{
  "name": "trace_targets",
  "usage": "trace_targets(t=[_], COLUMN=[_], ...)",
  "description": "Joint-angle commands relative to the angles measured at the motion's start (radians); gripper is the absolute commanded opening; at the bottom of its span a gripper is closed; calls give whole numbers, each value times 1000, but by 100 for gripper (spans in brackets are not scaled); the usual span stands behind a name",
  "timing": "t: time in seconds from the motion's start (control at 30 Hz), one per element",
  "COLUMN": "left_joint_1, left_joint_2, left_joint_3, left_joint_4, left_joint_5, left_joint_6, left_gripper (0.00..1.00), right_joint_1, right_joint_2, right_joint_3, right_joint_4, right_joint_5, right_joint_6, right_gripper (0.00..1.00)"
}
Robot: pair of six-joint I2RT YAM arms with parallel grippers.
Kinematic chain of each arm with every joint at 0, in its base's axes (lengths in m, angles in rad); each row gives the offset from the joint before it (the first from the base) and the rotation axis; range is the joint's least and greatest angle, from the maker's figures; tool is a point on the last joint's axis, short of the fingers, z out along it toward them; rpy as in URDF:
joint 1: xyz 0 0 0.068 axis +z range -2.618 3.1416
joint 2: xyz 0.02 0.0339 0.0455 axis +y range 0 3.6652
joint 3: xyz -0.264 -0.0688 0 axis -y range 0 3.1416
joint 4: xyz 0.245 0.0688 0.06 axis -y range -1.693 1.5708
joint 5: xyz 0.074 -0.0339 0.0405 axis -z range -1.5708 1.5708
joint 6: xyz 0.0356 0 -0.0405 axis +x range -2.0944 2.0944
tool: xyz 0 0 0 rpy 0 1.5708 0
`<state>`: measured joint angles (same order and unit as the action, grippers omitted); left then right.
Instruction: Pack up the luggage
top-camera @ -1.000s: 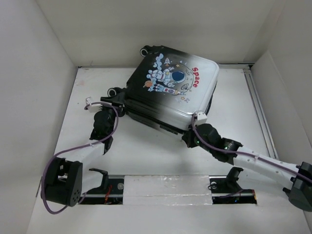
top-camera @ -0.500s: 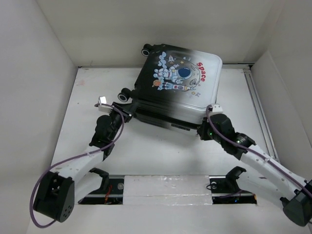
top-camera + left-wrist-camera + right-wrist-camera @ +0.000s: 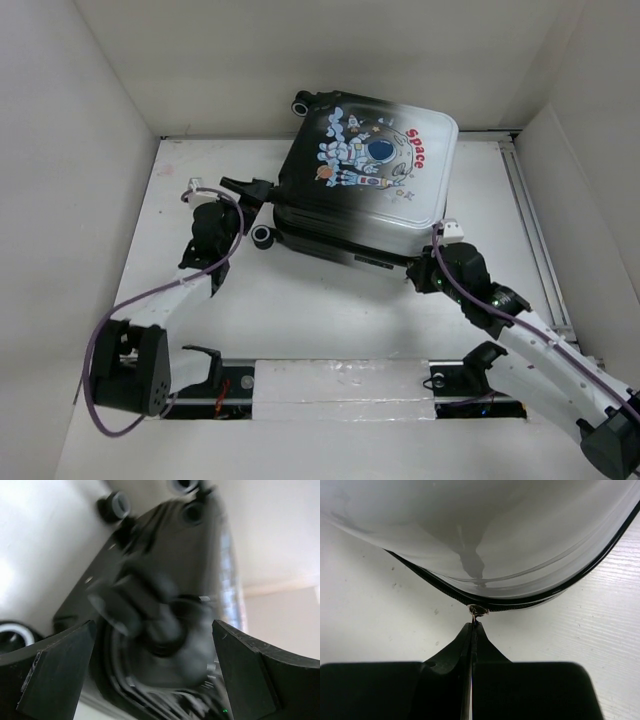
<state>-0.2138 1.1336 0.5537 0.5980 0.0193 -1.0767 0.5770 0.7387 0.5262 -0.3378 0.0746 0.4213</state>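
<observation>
- As I look down from the top camera, the luggage [image 3: 370, 170] lies flat and closed on the white worktop [image 3: 330, 300], in the upper centre of the frame, turned at an angle.
- Its astronaut print and red "Space" lettering face up, with the black part of the shell toward the upper left and the white part toward the lower right.
- One wheel [image 3: 262, 235] pokes out at the case's left corner, and another wheel [image 3: 299, 103] shows at the top corner.
- My left gripper [image 3: 154, 625] sits at that wheeled end, left of centre in the top view, with its jaws spread wide and released. In its wrist view, the dark end of the case fills the gap between the two fingers. That view is blurred, and I can't tell whether either finger touches the shell.
- My right gripper [image 3: 472, 627] is at the case's lower right corner, raised above the worktop.
- Its fingers are clenched together, and the small metal zipper pull [image 3: 478, 611] is pinched at their very tips.
- The pull hangs from the black zip seam [image 3: 530, 601], which curves under the pale shell across the top of that wrist view.
</observation>
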Motion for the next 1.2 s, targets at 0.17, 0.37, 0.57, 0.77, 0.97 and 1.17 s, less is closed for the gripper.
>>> trace_targets(t=[0.17, 0.37, 0.57, 0.77, 0.97, 1.17], left_joint_1=[33, 33, 33, 42, 42, 42], left_joint_2=[101, 205, 359, 445, 454, 422], left_joint_3=[15, -34, -11, -2, 8, -1], left_joint_4=[123, 416, 587, 727, 749, 731], left_joint_5=[105, 106, 97, 97, 107, 107], left_joint_6=[-120, -255, -322, -356, -335, -301], left_gripper=[99, 97, 76, 21, 0, 0], right_joint_1=[20, 20, 20, 20, 29, 38], right_joint_2=[-5, 4, 4, 4, 50, 64], right_joint_3=[6, 6, -14, -32, -80, -153], right_joint_4=[149, 158, 149, 154, 301, 453], right_joint_5=[-130, -130, -119, -119, -52, 108], right_joint_6=[-1, -10, -1, 8, 42, 105], right_gripper=[0, 0, 5, 43, 54, 52])
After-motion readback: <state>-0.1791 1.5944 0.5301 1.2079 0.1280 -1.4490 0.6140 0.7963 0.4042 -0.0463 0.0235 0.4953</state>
